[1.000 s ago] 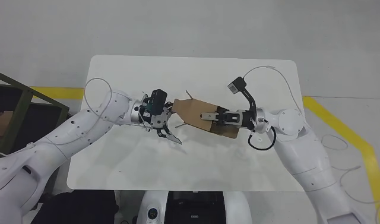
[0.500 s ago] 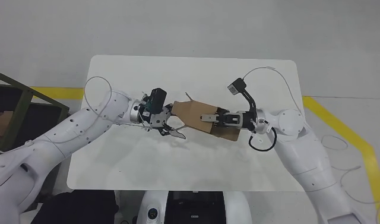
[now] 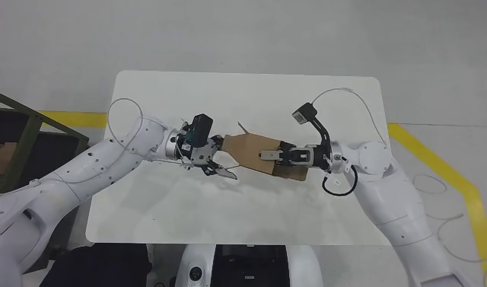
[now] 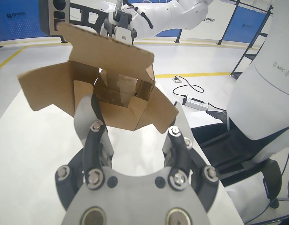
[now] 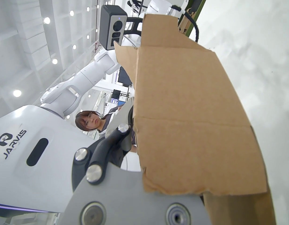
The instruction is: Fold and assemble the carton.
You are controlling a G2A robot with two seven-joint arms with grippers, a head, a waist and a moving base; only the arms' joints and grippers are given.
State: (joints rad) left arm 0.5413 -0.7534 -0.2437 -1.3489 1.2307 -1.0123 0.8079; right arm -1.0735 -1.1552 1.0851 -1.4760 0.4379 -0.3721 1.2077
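Nearest you, your left gripper (image 4: 132, 105) is spread wide and holds nothing, its tips right at the carton's open mouth. One finger (image 4: 84, 111) lies against the inner edge of the side flap (image 4: 46, 85). The other stands just outside the lower flap (image 4: 158, 108).

Just ahead of those fingertips the carton (image 4: 116, 54) is held on its side over the table (image 4: 29, 155). Its flaps are splayed outward and the top flap (image 4: 104, 45) sticks up above the opening. It does not touch the tabletop.

Beyond it, at the far end, your right gripper (image 3: 278, 154) is clenched on the carton wall and braces it.

The step in hand looks to be closing the mouth flaps. Turn the side flap in first. Push with the flat of a finger close to the crease, so the board bends at its score instead of buckling. Hold the right grip firm and level as the counterforce. Draw your finger clear before the next flap folds over, or it may get trapped inside.
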